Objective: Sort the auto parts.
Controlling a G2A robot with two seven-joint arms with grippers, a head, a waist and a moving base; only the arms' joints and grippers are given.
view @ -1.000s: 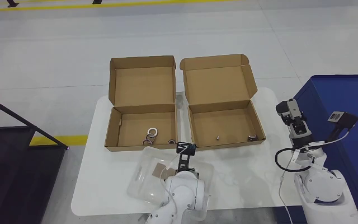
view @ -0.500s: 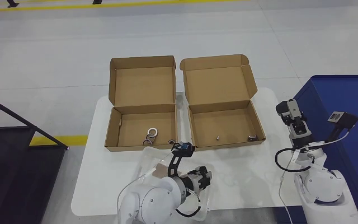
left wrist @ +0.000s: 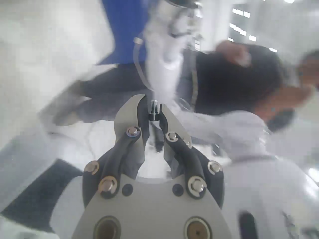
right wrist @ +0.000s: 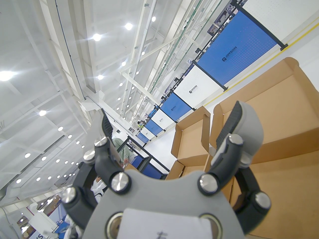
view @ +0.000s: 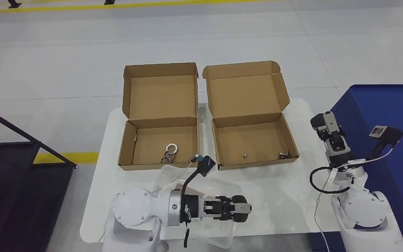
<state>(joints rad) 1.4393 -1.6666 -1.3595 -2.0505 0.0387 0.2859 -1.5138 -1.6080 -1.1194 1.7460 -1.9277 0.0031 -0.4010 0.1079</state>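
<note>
From above, we see the left hand [view: 244, 209] low over the near part of the desk [view: 277, 195], its arm stretched across and its tips pointing toward the right side. The right box [view: 252, 162] stands beyond it, farther from the robot. Small dark parts [view: 244, 152] lie on its floor, while the left box [view: 157, 165] holds rings [view: 171, 150]. We judge the held part belongs in the right box, so the coming move runs forward and up over that box's front wall. The right hand [view: 322, 121] stands beside the box's outer side, well apart from the left hand.

In the left wrist view, the left hand [left wrist: 149, 109] is pinching a small bolt [left wrist: 153, 111] by its dark head. The threaded end points straight out past the tips, so the bolt's long axis runs along the fingers.

In the right wrist view, the right hand [right wrist: 172, 111] is spread with nothing between its fingers, and both boxes lie beyond it.
</note>
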